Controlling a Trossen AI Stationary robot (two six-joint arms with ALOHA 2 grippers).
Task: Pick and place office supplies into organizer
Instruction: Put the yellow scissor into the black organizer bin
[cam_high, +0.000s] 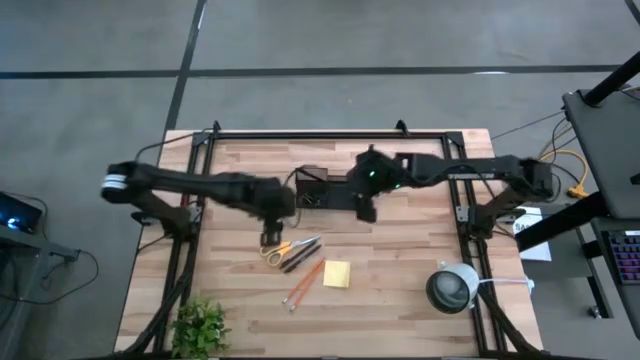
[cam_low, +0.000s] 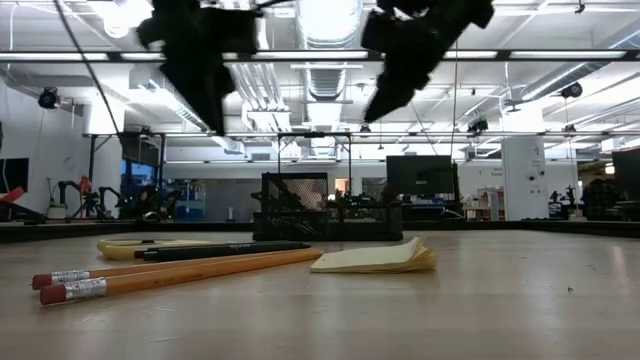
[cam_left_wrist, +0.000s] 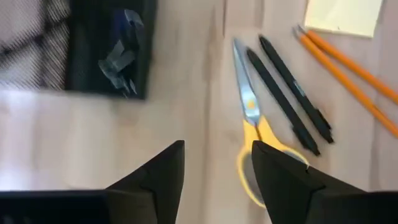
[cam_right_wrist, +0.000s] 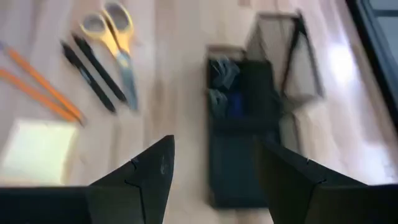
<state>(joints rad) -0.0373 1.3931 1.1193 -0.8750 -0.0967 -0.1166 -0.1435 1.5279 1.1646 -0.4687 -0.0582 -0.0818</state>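
Left hand (cam_left_wrist: 214, 171) part open over the scissors (cam_left_wrist: 252, 121), empty; could easily snag the pens (cam_left_wrist: 292, 93) lying right beside them.

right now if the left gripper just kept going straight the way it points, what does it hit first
Most likely the yellow-handled scissors, or bare table right beside them. The left gripper is open, and in its wrist view the scissors' handle loops lie just past one finger. Depth is unclear, so the exact first contact is a guess.
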